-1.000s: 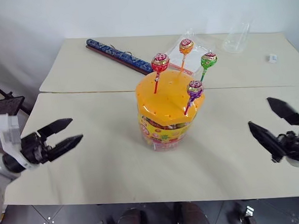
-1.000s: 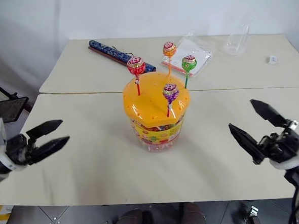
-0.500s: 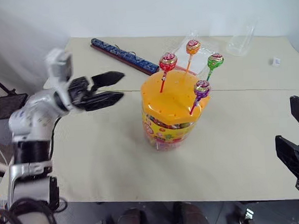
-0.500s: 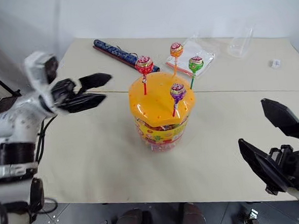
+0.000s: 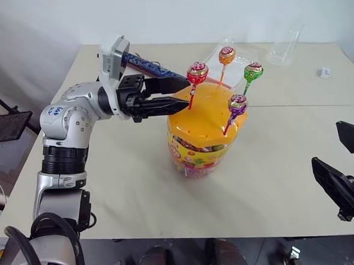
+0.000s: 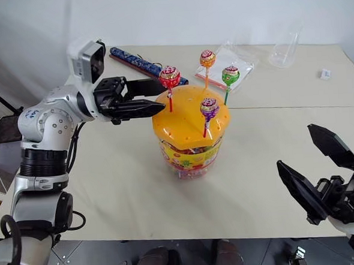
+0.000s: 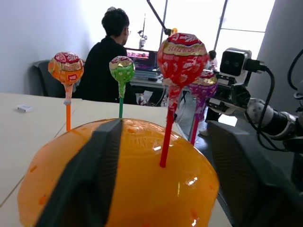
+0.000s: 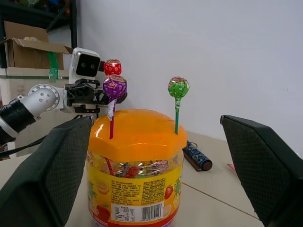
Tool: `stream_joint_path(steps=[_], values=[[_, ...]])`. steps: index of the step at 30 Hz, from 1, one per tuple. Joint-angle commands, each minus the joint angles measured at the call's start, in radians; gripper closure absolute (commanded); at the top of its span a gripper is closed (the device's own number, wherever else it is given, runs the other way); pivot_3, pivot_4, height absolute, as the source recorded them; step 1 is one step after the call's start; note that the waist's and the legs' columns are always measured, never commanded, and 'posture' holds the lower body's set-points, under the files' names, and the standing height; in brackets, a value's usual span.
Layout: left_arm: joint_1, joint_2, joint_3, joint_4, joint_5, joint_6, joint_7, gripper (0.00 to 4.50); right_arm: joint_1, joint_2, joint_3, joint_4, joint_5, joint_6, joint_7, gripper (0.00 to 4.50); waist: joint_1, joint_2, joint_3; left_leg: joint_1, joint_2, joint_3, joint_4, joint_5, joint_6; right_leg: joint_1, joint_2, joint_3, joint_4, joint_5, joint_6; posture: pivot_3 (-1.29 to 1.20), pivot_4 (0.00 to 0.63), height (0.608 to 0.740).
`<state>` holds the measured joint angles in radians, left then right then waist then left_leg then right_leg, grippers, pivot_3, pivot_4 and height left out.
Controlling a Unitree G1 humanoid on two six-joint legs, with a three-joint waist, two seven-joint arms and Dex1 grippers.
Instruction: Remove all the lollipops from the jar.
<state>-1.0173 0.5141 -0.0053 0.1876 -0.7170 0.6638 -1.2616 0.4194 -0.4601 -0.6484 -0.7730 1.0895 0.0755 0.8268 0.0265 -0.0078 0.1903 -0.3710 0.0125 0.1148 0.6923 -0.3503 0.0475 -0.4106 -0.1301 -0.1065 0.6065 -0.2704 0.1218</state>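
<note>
All four lollipops are standing in the holed lid of the jar [image 5: 202,137], mid-table: the red lollipop [image 5: 197,73], orange [image 5: 227,55], green [image 5: 252,72] and purple [image 5: 237,103]. You are working the first pick: your left gripper [image 5: 177,91] is straddling the red one's stick, jaws partly parted, nothing grasped. Next, clench and lift straight up. Your right gripper [image 6: 314,169] is waiting, released, well apart.

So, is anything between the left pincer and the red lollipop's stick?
Nothing: in the left wrist view the red round wrapped lollipop stands between the left pincer's fingers, over the bare orange domed lid.
</note>
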Motion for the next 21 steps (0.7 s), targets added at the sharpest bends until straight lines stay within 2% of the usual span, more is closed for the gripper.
stream_joint_path(steps=[1,6,8,11,14,15,17,19,21], values=[[-0.033,-0.016,0.003,-0.045,0.010,0.010,0.037,2.84,0.008,0.008,0.002,-0.031,-0.003,-0.020,-0.014,0.00,-0.001,0.000,0.000,0.000,0.000,0.000,0.000,0.000,0.000,0.000,0.000,0.000,0.000,0.000,0.000,0.00,0.150,0.740],[-0.037,-0.041,0.011,-0.048,0.024,-0.006,0.059,4.40,-0.003,0.008,0.028,-0.036,-0.013,-0.022,-0.032,0.00,0.000,0.000,0.000,0.000,0.000,0.000,0.000,0.000,0.000,0.000,0.000,0.000,0.001,0.000,0.000,0.00,0.150,0.740],[-0.042,-0.061,0.038,-0.043,-0.003,0.002,0.078,4.47,-0.009,0.007,0.036,-0.036,-0.006,-0.023,-0.037,0.00,0.001,0.000,0.000,0.000,0.000,0.000,0.001,0.000,0.000,0.000,0.000,0.000,0.001,0.000,0.000,0.00,0.150,0.740],[-0.079,-0.144,0.233,-0.009,-0.240,0.089,0.178,4.47,-0.070,0.018,0.059,-0.050,0.094,-0.022,-0.115,0.00,0.000,0.000,0.000,-0.001,0.000,-0.001,0.002,0.000,0.001,0.000,-0.001,0.000,0.001,0.000,0.000,0.00,0.150,0.740],[-0.087,-0.135,0.356,0.041,-0.332,0.151,0.282,4.47,-0.143,-0.011,0.088,-0.058,0.145,-0.005,-0.131,0.00,-0.007,0.000,0.000,-0.003,0.001,-0.003,0.005,-0.001,0.001,0.000,-0.001,-0.001,0.002,0.000,0.000,0.00,0.150,0.740],[-0.073,-0.101,0.402,0.075,-0.339,0.167,0.329,4.47,-0.168,-0.037,0.107,-0.056,0.143,0.012,-0.108,0.00,-0.010,0.000,0.000,-0.002,0.001,-0.003,0.005,-0.001,0.001,0.000,-0.001,-0.001,0.002,0.000,0.000,0.00,0.150,0.740],[-0.018,-0.013,0.418,0.106,-0.280,0.183,0.377,4.47,-0.193,-0.081,0.129,-0.047,0.140,0.036,-0.056,0.00,-0.020,0.002,-0.001,0.001,0.002,-0.002,0.003,-0.002,0.000,0.000,-0.001,-0.001,0.005,0.000,0.000,0.00,0.150,0.740],[0.070,0.104,0.351,0.107,-0.144,0.177,0.408,4.47,-0.195,-0.132,0.144,-0.033,0.119,0.055,0.024,0.00,-0.028,0.002,-0.001,0.002,0.002,-0.002,0.002,-0.001,0.000,0.000,0.000,-0.001,0.005,0.000,0.000,0.00,0.150,0.740],[0.231,0.258,0.304,0.088,-0.028,0.192,0.418,4.47,-0.201,-0.196,0.166,-0.005,0.089,0.078,0.148,0.00,-0.030,0.002,-0.001,0.002,0.001,-0.001,0.000,-0.001,0.000,0.000,0.000,-0.001,0.005,0.000,0.000,0.00,0.150,0.740]])
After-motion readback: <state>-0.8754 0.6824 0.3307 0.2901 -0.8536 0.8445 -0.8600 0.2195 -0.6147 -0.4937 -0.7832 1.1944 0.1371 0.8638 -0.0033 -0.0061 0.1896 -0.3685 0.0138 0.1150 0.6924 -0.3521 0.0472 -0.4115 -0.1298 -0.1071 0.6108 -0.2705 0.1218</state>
